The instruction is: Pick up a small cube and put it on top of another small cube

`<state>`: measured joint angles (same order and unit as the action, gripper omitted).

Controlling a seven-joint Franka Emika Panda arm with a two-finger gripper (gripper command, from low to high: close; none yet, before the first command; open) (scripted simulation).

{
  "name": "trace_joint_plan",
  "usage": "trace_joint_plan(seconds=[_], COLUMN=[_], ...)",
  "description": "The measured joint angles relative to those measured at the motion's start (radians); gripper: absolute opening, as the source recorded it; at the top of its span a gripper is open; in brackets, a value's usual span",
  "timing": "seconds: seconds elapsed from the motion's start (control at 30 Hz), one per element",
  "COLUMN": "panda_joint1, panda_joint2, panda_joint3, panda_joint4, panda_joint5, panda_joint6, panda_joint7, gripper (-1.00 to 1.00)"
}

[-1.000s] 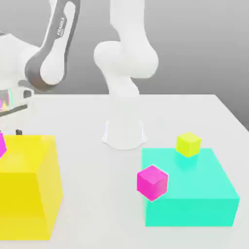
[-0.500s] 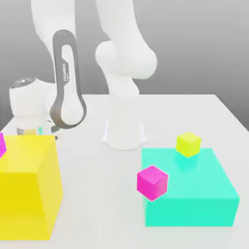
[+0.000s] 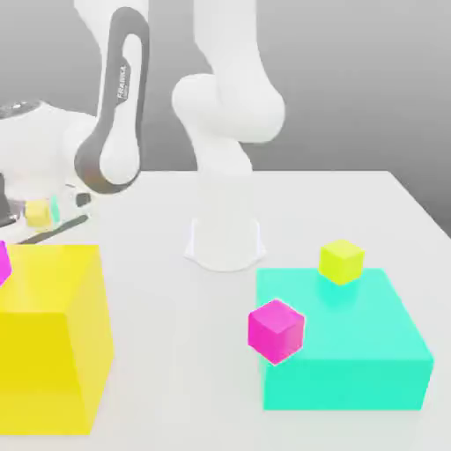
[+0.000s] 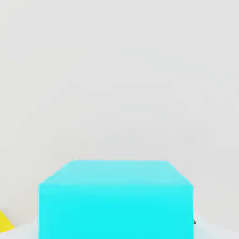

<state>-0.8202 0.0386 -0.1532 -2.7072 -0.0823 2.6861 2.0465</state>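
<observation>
We see the claw (image 3: 46,214) pinching the small cyan cube (image 4: 115,200) above the white surface (image 3: 176,352), big yellow block (image 3: 48,339) just below, magenta cube (image 3: 276,330) against the teal block (image 3: 352,352)

plain grey wall (image 3: 352,79), white tabletop (image 3: 158,352)

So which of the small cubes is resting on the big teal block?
The small yellow cube, on the teal block's top; the small magenta cube is at its front corner.
</observation>
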Motion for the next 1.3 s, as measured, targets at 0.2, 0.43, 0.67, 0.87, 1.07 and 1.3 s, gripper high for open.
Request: trace_joint_plan(seconds=[0.2, 0.43, 0.67, 0.87, 1.07, 1.3], panda_joint1=[-0.034, 0.027, 0.102, 0.225, 0.292, 0.43], panda_joint2=[0.063, 0.085, 0.102, 0.042, -0.071, -0.209], panda_joint3=[-0.013, 0.058, 0.129, 0.212, 0.285, 0.398], panda_joint4=[0.201, 0.447, 0.695, 0.716, 0.559, 0.37], panda_joint5=[-0.078, -0.074, -0.066, 0.022, 0.128, 0.219], panda_joint6=[-0.209, -0.509, -0.814, -0.885, -0.764, -0.617], panda_joint7=[-0.232, -0.533, -0.83, -0.858, -0.659, -0.392], gripper=[-1.0, -1.0, -1.0, -1.0, -1.0, -1.0])
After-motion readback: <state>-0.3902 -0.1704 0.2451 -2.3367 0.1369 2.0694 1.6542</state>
